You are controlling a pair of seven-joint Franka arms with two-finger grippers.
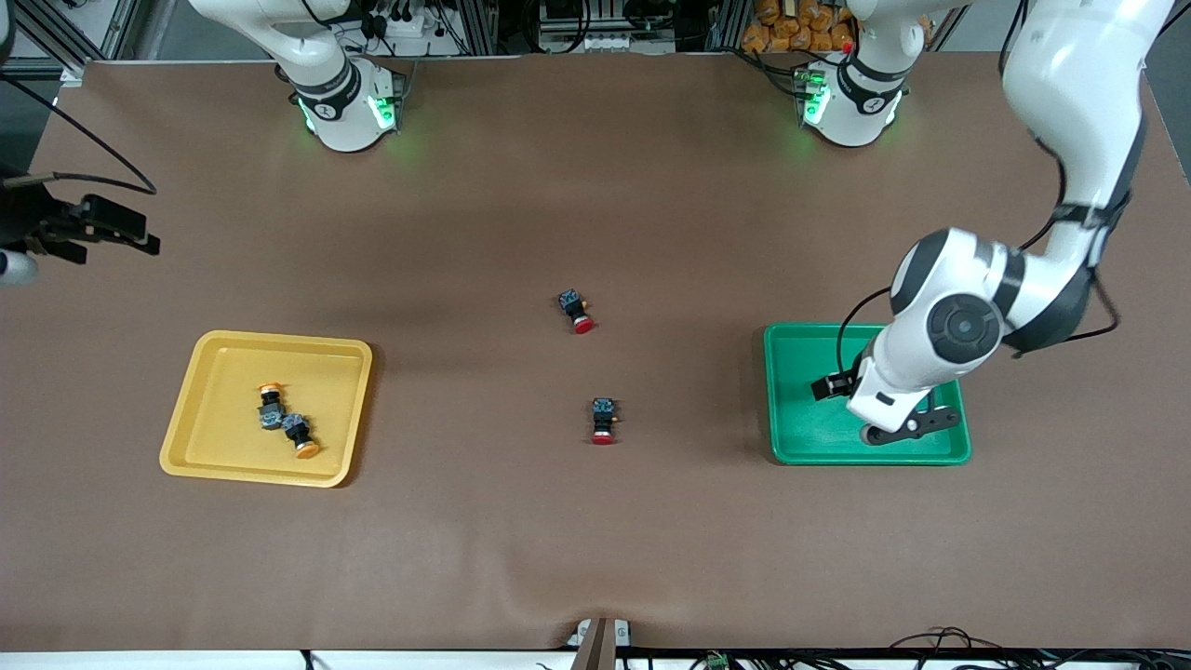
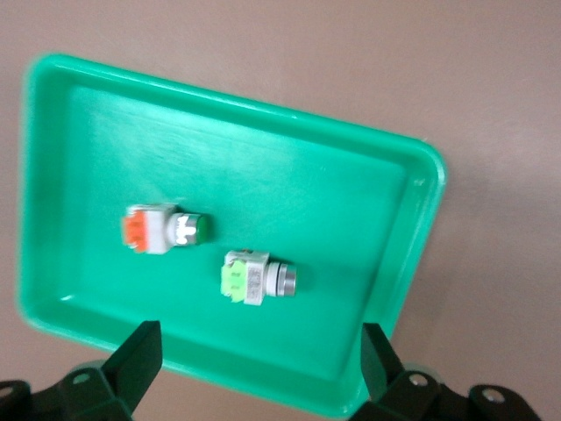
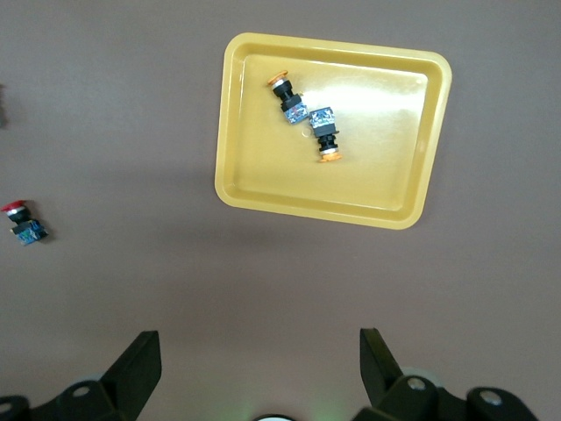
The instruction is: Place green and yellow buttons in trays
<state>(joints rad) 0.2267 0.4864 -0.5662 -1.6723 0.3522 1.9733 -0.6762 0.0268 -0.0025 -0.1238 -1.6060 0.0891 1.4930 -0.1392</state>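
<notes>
The green tray (image 1: 808,365) lies toward the left arm's end of the table. In the left wrist view the green tray (image 2: 298,167) holds two pale grey buttons, one (image 2: 166,230) green-capped and the other (image 2: 259,278) silver-capped; my arm hides them in the front view. My left gripper (image 1: 907,426) (image 2: 257,368) hangs open and empty over this tray. The yellow tray (image 1: 223,372) (image 3: 386,140) holds two orange-yellow buttons, one (image 1: 271,405) (image 3: 292,98) and the other (image 1: 300,435) (image 3: 323,132). My right gripper (image 1: 121,233) (image 3: 257,368) is open and empty, high over bare table at the right arm's end.
Two red-capped black-blue switches lie on the brown mat mid-table between the trays, one (image 1: 577,312) farther from the front camera, one (image 1: 604,421) nearer. One red switch (image 3: 24,224) also shows in the right wrist view.
</notes>
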